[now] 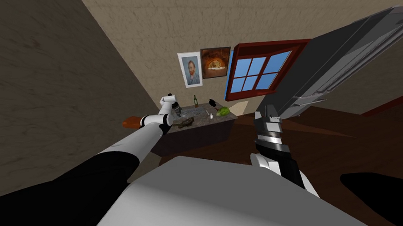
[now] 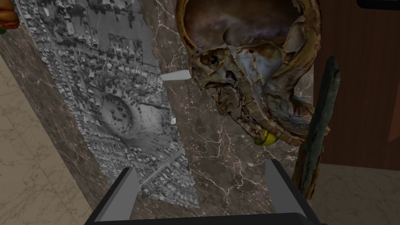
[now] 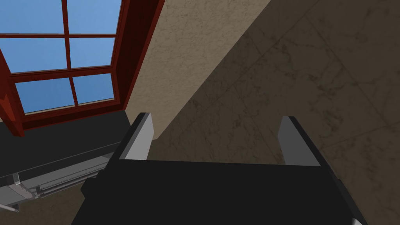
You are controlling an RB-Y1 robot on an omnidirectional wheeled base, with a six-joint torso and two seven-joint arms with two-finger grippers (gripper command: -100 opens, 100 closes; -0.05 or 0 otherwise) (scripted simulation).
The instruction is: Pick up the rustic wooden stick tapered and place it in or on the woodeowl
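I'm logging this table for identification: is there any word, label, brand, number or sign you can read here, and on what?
No readable text anywhere.
Bottle: any label is too small to tell.
Grey sheet on the marble table: an aerial picture, no lettering.
Portrait and painting on the wall: no text.

Tabletop (image 2: 218,156) is showing glossy veined marble; stick (image 2: 320,125) is showing rough matt bark; bowl (image 2: 250,90) is showing gnarled wood.
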